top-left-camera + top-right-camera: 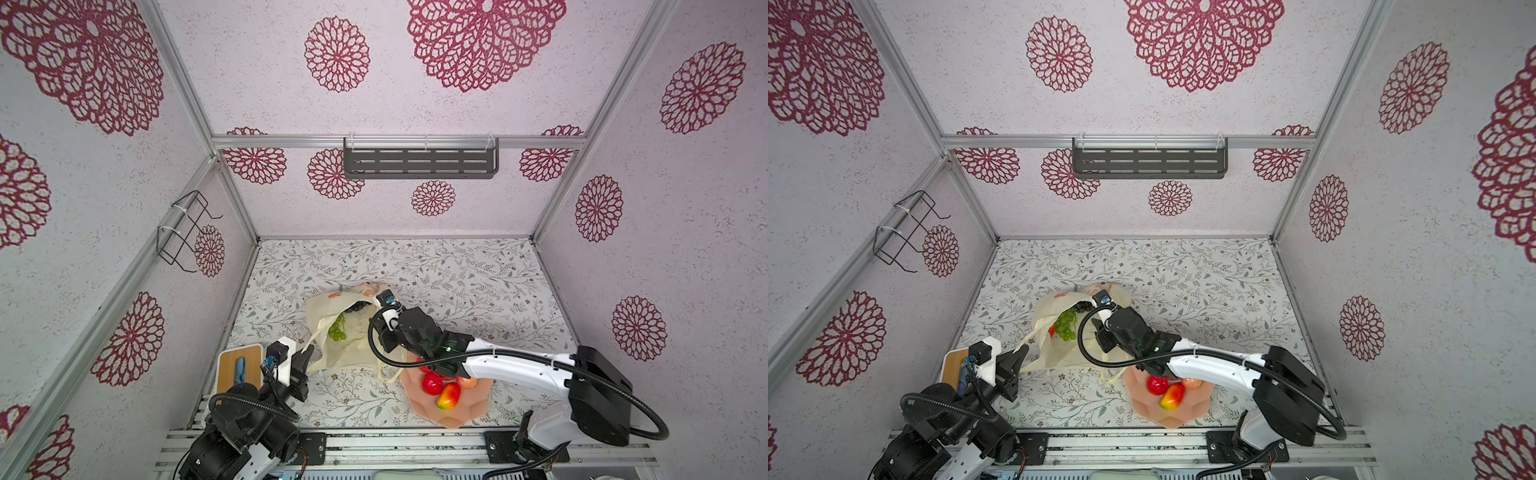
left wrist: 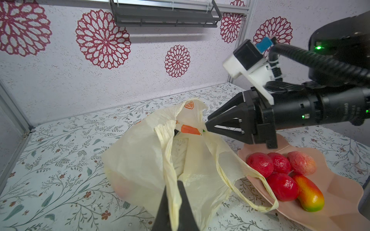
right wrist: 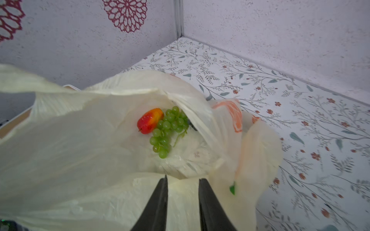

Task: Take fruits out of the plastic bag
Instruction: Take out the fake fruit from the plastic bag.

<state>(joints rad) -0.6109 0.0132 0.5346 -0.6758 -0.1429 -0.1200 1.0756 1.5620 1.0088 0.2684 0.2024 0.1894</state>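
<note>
The plastic bag (image 1: 322,318) (image 1: 1046,316) lies left of the table's middle with its mouth held open. My left gripper (image 2: 174,186) (image 1: 309,353) is shut on one bunched loop handle at the bag's near side. My right gripper (image 2: 206,127) (image 3: 183,179) moves at the bag's mouth, with nothing held between its partly open jaws. Inside the bag lie a green grape bunch (image 3: 166,130) (image 1: 337,330), a red-yellow mango (image 3: 150,121) and a dark grape bunch (image 1: 357,307). Red apples (image 2: 260,164), a peach (image 2: 301,163) and a mango (image 2: 310,196) sit in the pink bowl (image 1: 449,417) (image 2: 330,212).
The bag's loose second handle (image 2: 250,192) drapes over the bowl's rim. My right arm (image 1: 519,365) reaches over the bowl. A white box with a wooden top (image 1: 239,368) stands at the front left. A grey shelf (image 1: 419,160) and a wire rack (image 1: 187,232) hang on the walls.
</note>
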